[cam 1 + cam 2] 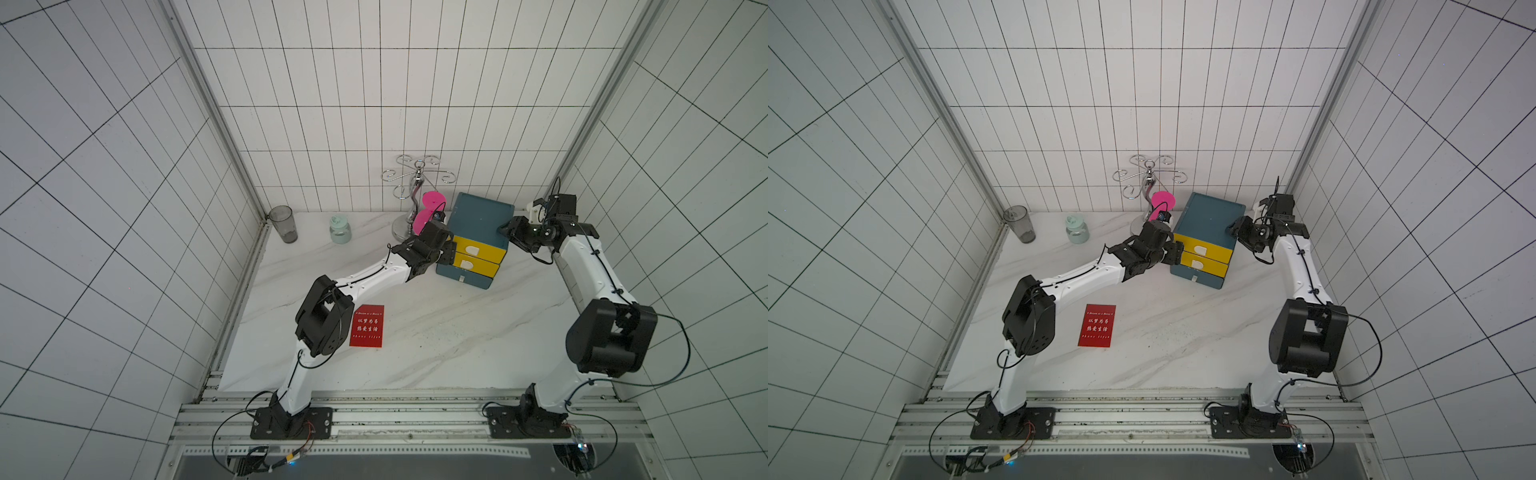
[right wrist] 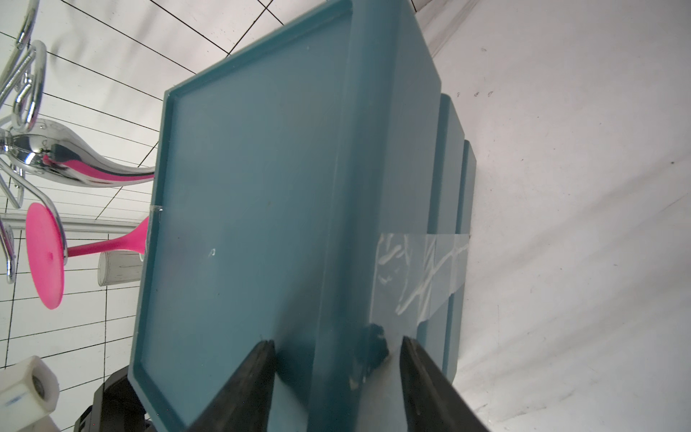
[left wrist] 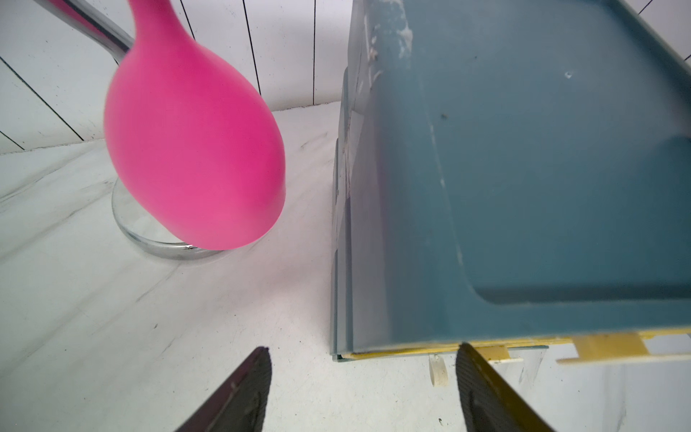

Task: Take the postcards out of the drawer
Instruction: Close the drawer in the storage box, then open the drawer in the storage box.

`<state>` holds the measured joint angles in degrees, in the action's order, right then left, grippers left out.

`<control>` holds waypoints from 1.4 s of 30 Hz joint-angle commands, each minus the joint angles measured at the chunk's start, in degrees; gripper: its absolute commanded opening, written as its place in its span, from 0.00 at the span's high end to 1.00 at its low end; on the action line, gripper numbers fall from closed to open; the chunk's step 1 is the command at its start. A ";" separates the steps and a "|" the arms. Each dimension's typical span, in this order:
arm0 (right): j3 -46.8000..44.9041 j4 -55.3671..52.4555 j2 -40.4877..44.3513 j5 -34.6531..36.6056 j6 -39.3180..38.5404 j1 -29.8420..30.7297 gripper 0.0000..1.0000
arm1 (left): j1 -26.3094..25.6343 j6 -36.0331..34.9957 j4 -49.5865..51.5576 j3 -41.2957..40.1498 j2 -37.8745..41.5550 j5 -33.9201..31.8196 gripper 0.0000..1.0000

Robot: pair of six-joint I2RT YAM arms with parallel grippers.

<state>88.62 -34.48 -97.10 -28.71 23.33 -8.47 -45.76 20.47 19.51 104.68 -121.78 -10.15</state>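
One red postcard [image 1: 367,326] [image 1: 1097,326] with white lettering lies flat on the marble table beside my left arm's elbow. The teal drawer cabinet [image 1: 478,216] [image 1: 1208,216] stands at the back, with two yellow drawer fronts [image 1: 478,249] and a teal one below them. No drawer's inside shows. My left gripper [image 1: 446,253] [image 3: 364,359] is open at the cabinet's front left corner, one finger [image 3: 482,392] in front of the yellow fronts. My right gripper [image 1: 509,227] [image 2: 336,351] is part open at the cabinet's [image 2: 261,224] top right edge, one finger on the lid and one on the taped side.
A chrome cup rack [image 1: 415,187] holds a pink goblet [image 1: 430,208] [image 3: 194,149] just left of the cabinet, close to my left wrist. A grey tumbler [image 1: 284,224] and a mint jar [image 1: 340,229] stand at the back left. Tiled walls close in three sides.
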 commanded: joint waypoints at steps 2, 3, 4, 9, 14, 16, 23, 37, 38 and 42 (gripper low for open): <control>-0.95 -3.93 -2.16 0.74 -0.22 0.75 0.44 | 0.32 3.78 -0.92 -4.32 5.41 0.19 0.23; -0.90 -3.93 -2.32 0.71 -0.30 0.69 0.44 | 0.32 5.14 -1.29 -6.76 7.46 1.03 0.23; -0.82 -3.93 -2.43 0.75 -0.30 0.58 0.44 | 0.39 6.45 -1.98 -9.00 9.40 2.13 0.23; -0.55 -3.18 -3.04 -0.01 0.37 -0.20 0.44 | 2.65 23.20 -15.92 -24.70 16.97 17.79 0.23; -0.20 -2.73 -3.56 -1.31 1.08 -0.25 0.44 | 3.28 41.02 -36.02 -32.38 13.09 29.69 0.23; -0.28 -2.70 -3.56 -1.44 1.19 -0.32 0.44 | 3.37 47.94 -41.69 -32.55 9.42 33.15 0.23; -0.84 -2.51 -2.94 -1.88 1.36 -0.41 0.44 | 2.35 68.04 -68.22 -34.05 -2.56 33.18 0.23; -1.17 -2.35 -3.09 -2.38 1.36 -0.43 0.45 | 0.50 63.75 -60.04 -28.73 -5.67 27.26 0.23; -1.24 -2.35 -3.06 -2.32 1.36 -0.49 0.45 | 0.50 63.57 -59.58 -28.49 -5.75 27.00 0.23; -1.43 -2.37 -2.92 -2.41 1.54 -0.44 0.45 | 0.47 62.85 -57.22 -26.77 -6.52 25.85 0.24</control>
<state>88.62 -33.80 -97.97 -31.88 24.67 -9.30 -44.97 84.42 -40.12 76.25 -126.56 17.39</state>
